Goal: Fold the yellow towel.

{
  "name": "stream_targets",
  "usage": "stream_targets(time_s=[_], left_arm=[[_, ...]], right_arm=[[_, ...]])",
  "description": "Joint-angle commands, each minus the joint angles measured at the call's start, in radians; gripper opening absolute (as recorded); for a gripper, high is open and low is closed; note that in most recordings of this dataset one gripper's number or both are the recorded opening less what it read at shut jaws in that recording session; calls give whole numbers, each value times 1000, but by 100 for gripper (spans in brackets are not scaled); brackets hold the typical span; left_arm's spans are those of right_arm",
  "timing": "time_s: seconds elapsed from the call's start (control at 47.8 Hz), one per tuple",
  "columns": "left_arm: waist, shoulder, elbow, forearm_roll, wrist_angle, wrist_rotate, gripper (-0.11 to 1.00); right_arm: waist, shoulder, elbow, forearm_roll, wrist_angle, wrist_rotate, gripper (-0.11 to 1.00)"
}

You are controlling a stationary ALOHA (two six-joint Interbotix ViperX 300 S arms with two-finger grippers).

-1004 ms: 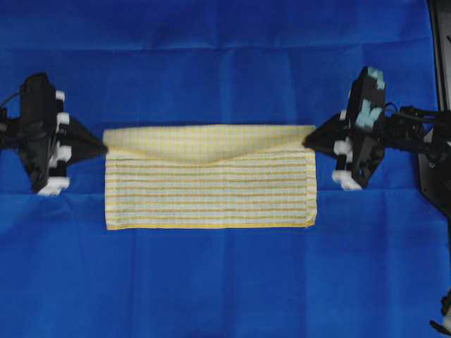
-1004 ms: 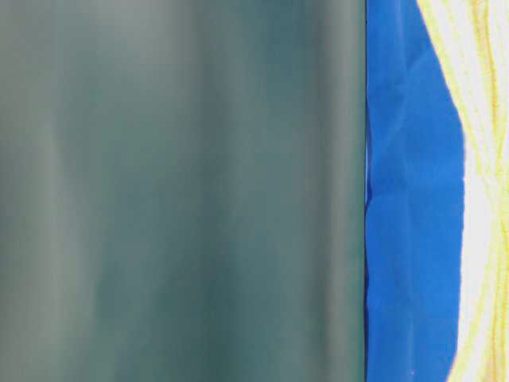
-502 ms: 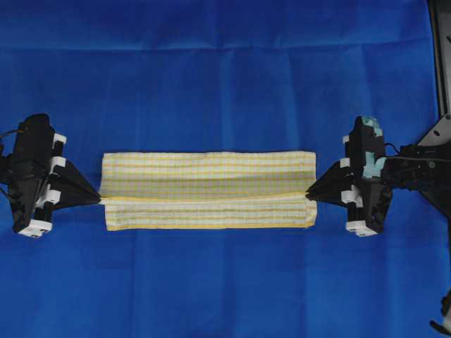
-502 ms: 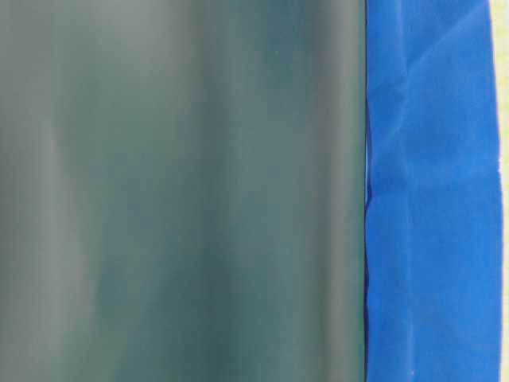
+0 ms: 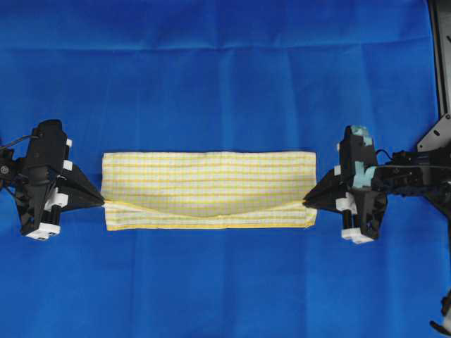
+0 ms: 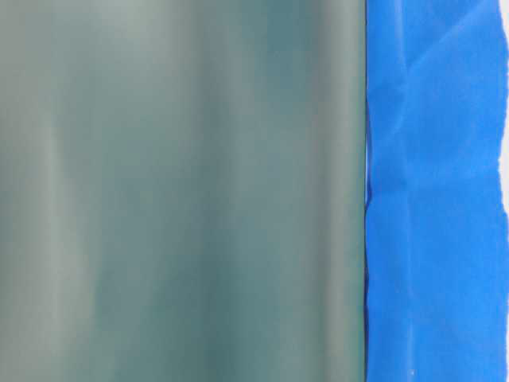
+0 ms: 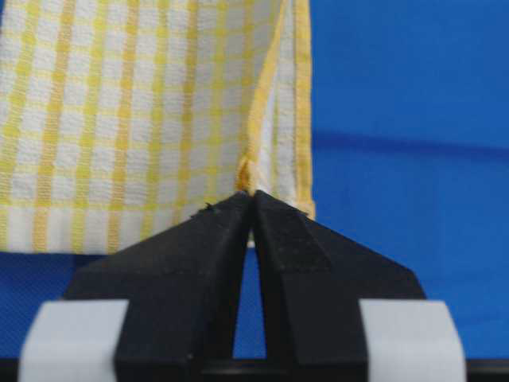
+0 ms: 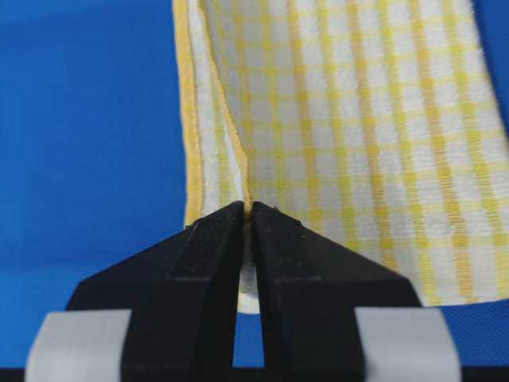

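Observation:
The yellow towel (image 5: 208, 190) lies folded lengthwise on the blue cloth (image 5: 225, 70), its upper layer drawn down nearly to the front hem, sagging lowest in the middle. My left gripper (image 5: 103, 204) is shut on the upper layer's left corner, seen pinched in the left wrist view (image 7: 251, 193). My right gripper (image 5: 306, 201) is shut on the right corner, seen pinched in the right wrist view (image 8: 247, 208). The towel also fills the upper part of both wrist views (image 7: 119, 111) (image 8: 358, 119). A sliver of it shows at the right edge of the table-level view (image 6: 505, 143).
The blue cloth covers the whole table around the towel and shows in the table-level view (image 6: 429, 199). A blurred grey-green surface (image 6: 175, 191) blocks most of the table-level view. A dark frame part (image 5: 440, 49) stands at the far right edge.
Both grippers carried the towel's upper layer from the far edge toward the front edge, folding it over the lower half. The towel moved right, almost out of the table-level view.

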State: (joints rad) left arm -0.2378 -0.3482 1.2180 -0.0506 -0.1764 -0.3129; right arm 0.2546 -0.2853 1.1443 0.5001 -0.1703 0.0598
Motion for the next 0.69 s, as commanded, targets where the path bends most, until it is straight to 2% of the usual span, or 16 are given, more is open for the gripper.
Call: stream_targets(time_s=[0.0,0.042,0.105,0.23,0.314,0.377,0.481,0.669], left_arm=[[-2,-6,-17,-2,-3,-2,3],[-2,-8,-17,-2,-5,-2,5],[-2,-14,-17,-2,-8,-2,15],[-2,-31,-17,-2,-8,6,51],[3,-46,-15,-2,-6,15,75],[17,-58,-14,-2,-5,18,85],[60,-72,-17,0,-5,20,81],[193,-46,-31,6,-3,29,78]], right_arm=[[14,3,-23,2,5,-2,6],[20,6,-26,2,9,-2,10],[25,8,-26,2,12,-2,27],[28,6,-26,2,12,-3,65],[25,-2,-21,0,9,-8,83],[14,-11,-14,0,8,-9,84],[-43,-29,-5,-3,8,-14,78],[-209,-26,-8,-17,31,-49,79]])
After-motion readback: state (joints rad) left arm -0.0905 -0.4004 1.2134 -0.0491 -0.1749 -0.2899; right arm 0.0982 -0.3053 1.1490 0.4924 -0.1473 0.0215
